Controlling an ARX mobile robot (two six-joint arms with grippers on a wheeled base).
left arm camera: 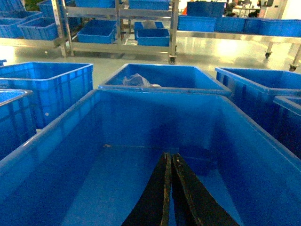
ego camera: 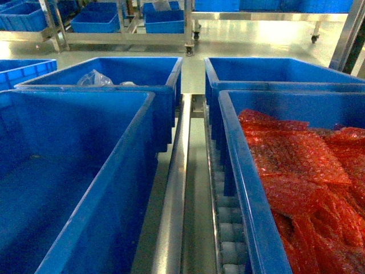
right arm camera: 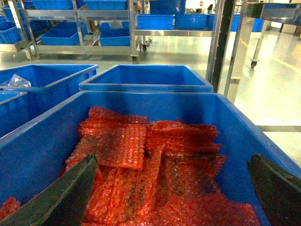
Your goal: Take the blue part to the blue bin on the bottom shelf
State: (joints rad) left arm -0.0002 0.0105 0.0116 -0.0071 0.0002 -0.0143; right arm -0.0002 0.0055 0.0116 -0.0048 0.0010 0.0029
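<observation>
Over the empty bin [left arm camera: 141, 188], the left gripper [left arm camera: 170, 188] is hanging pressed together; the right gripper [right arm camera: 169, 188] is hovering spread above red bubble-wrap pouches [right arm camera: 155, 165]. No blue part is showing, so its grip and weight are unjudgeable. Steel rails [ego camera: 177, 188] and rollers [ego camera: 228, 228] are carrying the crates; racks are lining the glossy floor [ego camera: 256, 40].

Blue bin [left arm camera: 94, 155] beneath the left gripper [left arm camera: 170, 188]: smooth glossy plastic. Red bubble-wrap sheets [right arm camera: 141, 160] under the right gripper [right arm camera: 171, 188]: dimpled shiny film. Shelf rail [ego camera: 177, 188]: brushed steel.
</observation>
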